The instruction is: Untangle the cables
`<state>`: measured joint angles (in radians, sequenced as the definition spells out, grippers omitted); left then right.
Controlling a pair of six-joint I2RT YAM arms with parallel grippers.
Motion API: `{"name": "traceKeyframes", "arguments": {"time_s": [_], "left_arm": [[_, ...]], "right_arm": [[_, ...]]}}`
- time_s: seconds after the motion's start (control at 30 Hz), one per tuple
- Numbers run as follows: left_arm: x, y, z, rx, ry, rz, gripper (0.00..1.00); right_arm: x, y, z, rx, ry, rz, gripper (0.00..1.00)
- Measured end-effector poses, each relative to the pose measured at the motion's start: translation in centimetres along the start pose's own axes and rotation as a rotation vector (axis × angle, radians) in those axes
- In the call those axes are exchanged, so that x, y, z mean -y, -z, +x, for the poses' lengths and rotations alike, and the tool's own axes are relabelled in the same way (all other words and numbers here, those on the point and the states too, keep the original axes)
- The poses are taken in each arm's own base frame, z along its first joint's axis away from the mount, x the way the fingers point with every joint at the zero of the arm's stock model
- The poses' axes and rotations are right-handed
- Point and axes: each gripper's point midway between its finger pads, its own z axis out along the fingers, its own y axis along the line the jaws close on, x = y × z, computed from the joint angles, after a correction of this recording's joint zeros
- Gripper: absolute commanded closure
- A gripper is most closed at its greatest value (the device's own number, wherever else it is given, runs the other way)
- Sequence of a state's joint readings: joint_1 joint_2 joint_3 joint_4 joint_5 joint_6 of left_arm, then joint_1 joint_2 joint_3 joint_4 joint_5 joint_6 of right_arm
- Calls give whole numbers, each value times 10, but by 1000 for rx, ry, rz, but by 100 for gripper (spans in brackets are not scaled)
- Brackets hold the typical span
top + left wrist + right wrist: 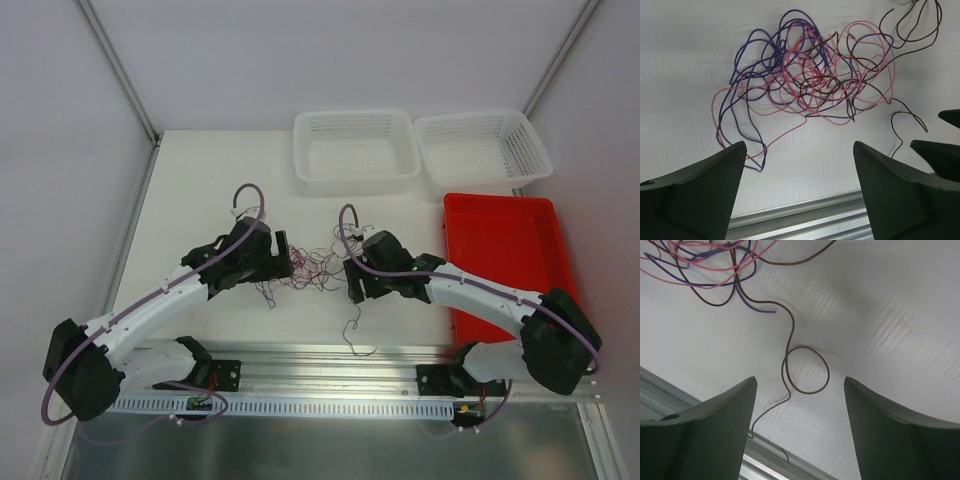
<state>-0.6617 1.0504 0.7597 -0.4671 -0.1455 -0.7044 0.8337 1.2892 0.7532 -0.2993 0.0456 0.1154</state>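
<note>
The cables are a loose tangle of thin pink-red, purple and dark brown wires lying on the white table between my two grippers. In the left wrist view the tangle lies flat ahead of my left gripper, which is open, empty and short of it. My left gripper sits just left of the tangle. My right gripper sits just right of it. In the right wrist view my right gripper is open and empty above a dark brown wire loop whose tail runs over the table's near edge.
Two white mesh baskets stand at the back. A red tray lies at the right. An aluminium rail runs along the near edge. My right gripper's fingers show at the right of the left wrist view.
</note>
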Motion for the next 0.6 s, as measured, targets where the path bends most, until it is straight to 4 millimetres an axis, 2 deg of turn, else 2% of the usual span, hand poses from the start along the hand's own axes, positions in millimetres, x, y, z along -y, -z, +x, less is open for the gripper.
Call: {"name": "traceKeyframes", "arguments": {"time_s": [0.13,0.2,0.23,0.3,0.33,0.4,0.43,0.47,0.5,0.57,0.6], "left_arm": [[18,-23,-12,-19,-44,-36,14],[19,-40,-15,-28,-51,-70,16],[19,-49,-13,-39,-55,-89,18],[15,-66,-9,-67,-63,-132,22],[13,-76,-6,-84,-68,-154,25],[10,-93,1,-118,-73,-189,37],[7,-101,6,-135,-77,-206,43],[5,-106,9,-147,-79,-220,56],[1,-112,14,-161,-77,-236,62],[-5,-117,17,-170,-82,-267,78],[-3,-118,16,-162,-74,-263,83]], "right_arm": [[-3,-20,11,-75,22,-22,28],[-5,-26,15,-103,28,-34,35],[-6,-27,16,-109,31,-41,44],[-7,-27,16,-112,39,-50,56],[-8,-27,16,-111,41,-55,67],[-10,-25,14,-105,46,-64,79],[-11,-22,13,-100,46,-67,90],[-11,-18,11,-92,48,-70,95],[-11,-13,9,-82,47,-72,99],[-11,2,2,-49,49,-74,99],[-12,13,-4,-25,51,-73,99]]}}
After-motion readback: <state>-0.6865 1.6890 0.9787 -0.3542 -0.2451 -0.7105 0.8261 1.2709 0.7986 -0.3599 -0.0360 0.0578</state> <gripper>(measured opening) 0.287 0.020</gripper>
